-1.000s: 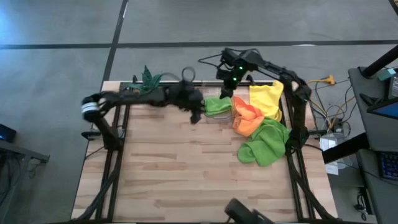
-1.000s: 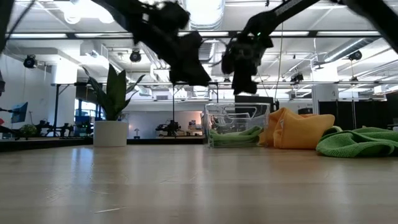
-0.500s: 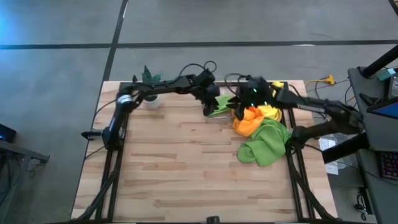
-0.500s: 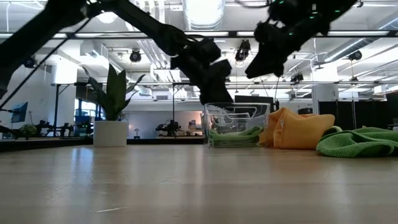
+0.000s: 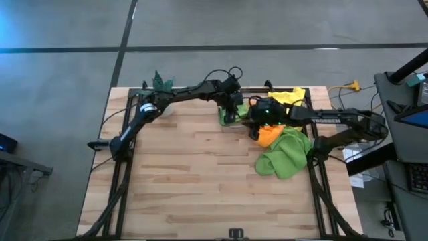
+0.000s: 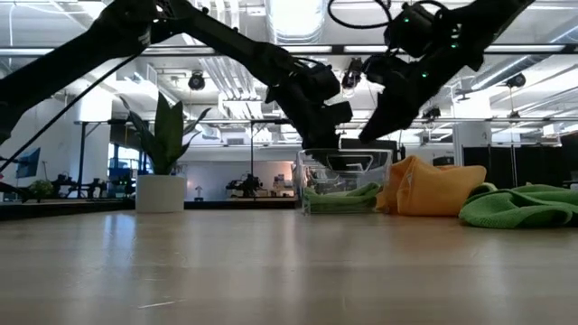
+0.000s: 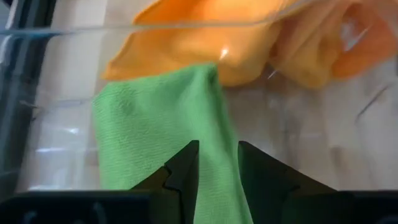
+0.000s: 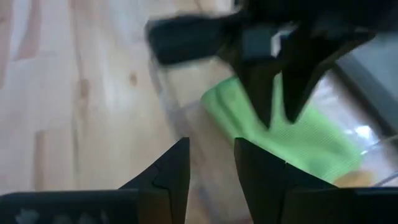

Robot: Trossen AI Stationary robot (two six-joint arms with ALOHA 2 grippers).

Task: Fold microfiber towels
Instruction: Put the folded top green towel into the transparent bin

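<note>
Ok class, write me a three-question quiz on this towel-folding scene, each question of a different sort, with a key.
1. True or false: the left gripper hangs over the clear bin.
2. Which towel lies inside the bin? A) the orange towel B) the folded green towel C) the yellow towel
3. Fill the gap: the loose green towel lies crumpled on the table, on the side of the ___ arm.

Key:
1. True; the right gripper is close beside it.
2. B
3. right
</note>
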